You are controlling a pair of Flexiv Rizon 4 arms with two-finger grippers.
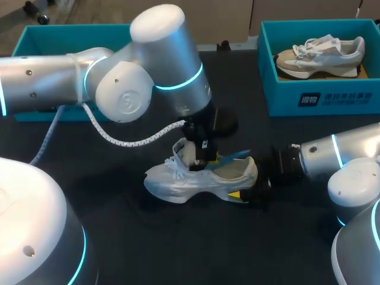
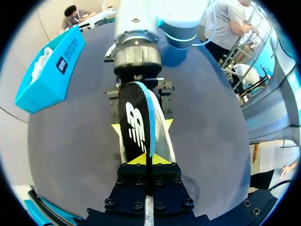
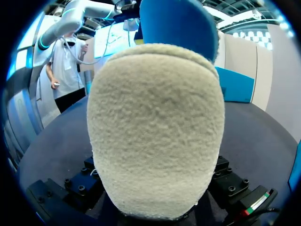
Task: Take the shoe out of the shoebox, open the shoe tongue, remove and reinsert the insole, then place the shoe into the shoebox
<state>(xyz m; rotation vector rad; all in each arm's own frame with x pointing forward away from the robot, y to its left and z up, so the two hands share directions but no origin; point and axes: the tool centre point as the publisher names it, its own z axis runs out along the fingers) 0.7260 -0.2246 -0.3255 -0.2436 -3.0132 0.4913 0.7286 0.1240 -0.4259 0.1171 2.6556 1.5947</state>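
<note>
A teal shoebox (image 1: 37,34) sits at the counter's (image 1: 154,249) left, its inside mostly hidden by the left arm (image 1: 59,83). Mid-counter, the left claw (image 2: 148,160) pinches the insole (image 2: 135,110) above the grey shoe (image 1: 181,183), whose heel the right claw (image 2: 142,125) clamps. The right shoebox (image 1: 320,100) holds a second shoe (image 1: 320,56).

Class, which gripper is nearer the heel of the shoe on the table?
Right. The right gripper grips the heel of the shoe from both sides; the left gripper is above its middle, pinching the insole.

right gripper (image 1: 248,185): my tips hidden behind shoe (image 3: 155,132) heel, right wrist view.
left shoebox (image 1: 65,32): mostly covered by my left arm (image 1: 89,77), head view.
</note>
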